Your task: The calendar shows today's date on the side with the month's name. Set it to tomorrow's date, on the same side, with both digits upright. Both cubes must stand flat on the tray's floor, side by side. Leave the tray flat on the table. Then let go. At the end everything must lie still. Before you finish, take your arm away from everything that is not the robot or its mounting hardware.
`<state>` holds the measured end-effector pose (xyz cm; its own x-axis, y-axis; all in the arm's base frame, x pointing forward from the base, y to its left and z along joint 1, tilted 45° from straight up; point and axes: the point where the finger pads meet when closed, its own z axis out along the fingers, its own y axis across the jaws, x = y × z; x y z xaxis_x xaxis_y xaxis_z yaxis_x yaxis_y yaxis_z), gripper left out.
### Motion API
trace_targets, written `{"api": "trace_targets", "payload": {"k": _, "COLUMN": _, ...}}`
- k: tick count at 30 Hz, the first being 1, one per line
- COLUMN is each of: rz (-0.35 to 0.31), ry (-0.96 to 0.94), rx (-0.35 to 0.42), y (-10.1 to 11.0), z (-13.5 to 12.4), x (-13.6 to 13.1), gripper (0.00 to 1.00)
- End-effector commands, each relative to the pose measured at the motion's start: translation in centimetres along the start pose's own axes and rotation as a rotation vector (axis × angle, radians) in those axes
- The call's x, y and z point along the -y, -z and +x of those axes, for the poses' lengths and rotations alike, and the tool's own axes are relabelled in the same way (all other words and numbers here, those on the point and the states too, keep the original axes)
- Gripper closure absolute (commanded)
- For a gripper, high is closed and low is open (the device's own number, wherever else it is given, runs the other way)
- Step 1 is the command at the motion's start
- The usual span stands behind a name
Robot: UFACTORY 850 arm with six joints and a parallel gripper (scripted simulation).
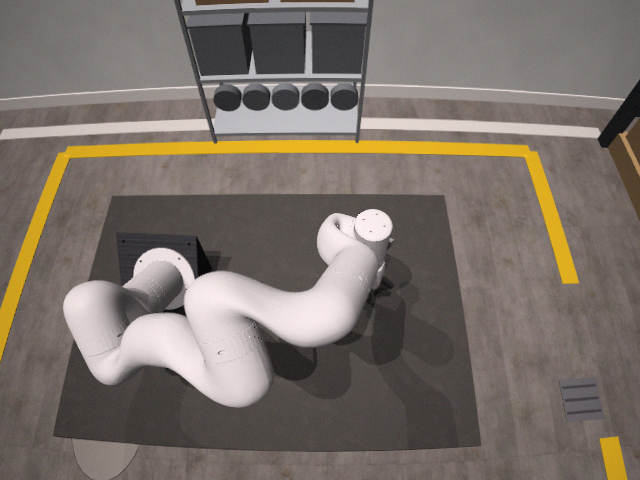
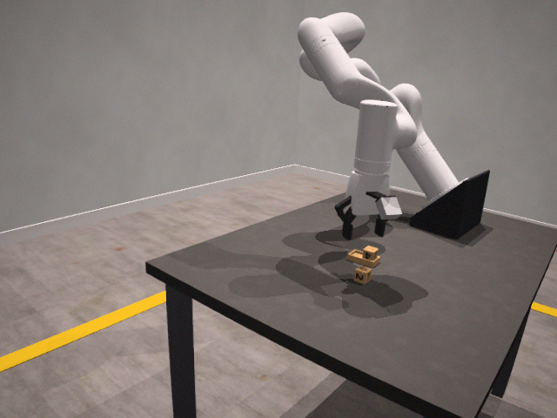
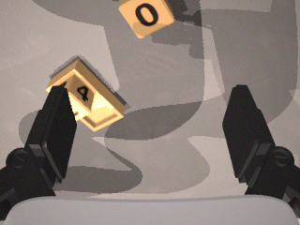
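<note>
A small wooden tray [image 2: 354,257] [image 3: 104,112] lies flat on the dark table [image 2: 449,314] [image 1: 258,217]. One wooden cube [image 2: 371,252] [image 3: 81,92] stands in one half of it, showing a 4; the other half is empty. A second cube [image 2: 362,274] [image 3: 145,10] lies loose on the table beside the tray, with a 0 on top and a 2 on one side. My gripper [image 2: 363,232] [image 3: 149,104] is open and empty, low over the table just behind the tray. In the wrist view its left finger overlaps the tray's end. The arm hides the tray and cubes in the overhead view.
A black wedge-shaped base mount [image 2: 454,209] [image 1: 155,242] stands at the table's back. A shelf rack [image 1: 281,67] with bins stands beyond the yellow floor line [image 1: 294,148], off the table.
</note>
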<state>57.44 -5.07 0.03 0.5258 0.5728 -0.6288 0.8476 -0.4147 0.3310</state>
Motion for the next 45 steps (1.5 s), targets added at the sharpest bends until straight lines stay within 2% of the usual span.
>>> {"api": "trace_targets", "payload": {"k": 1, "rz": 0.011, "ry": 0.172, "rx": 0.002, "y": -0.3, "z": 0.6, "x": 0.0, "gripper": 0.00}}
{"api": "trace_targets", "payload": {"k": 8, "rz": 0.011, "ry": 0.384, "rx": 0.001, "y": -0.7, "z": 1.4, "x": 0.1, "gripper": 0.00}}
{"api": "trace_targets", "payload": {"k": 22, "rz": 0.011, "ry": 0.520, "rx": 0.000, "y": -1.0, "z": 1.8, "x": 0.2, "gripper": 0.00}}
{"api": "trace_targets", "payload": {"k": 23, "rz": 0.011, "ry": 0.520, "rx": 0.000, "y": -1.0, "z": 1.8, "x": 0.2, "gripper": 0.51}}
{"api": "trace_targets", "payload": {"k": 45, "rz": 0.011, "ry": 0.520, "rx": 0.000, "y": -1.0, "z": 1.8, "x": 0.2, "gripper": 0.51}}
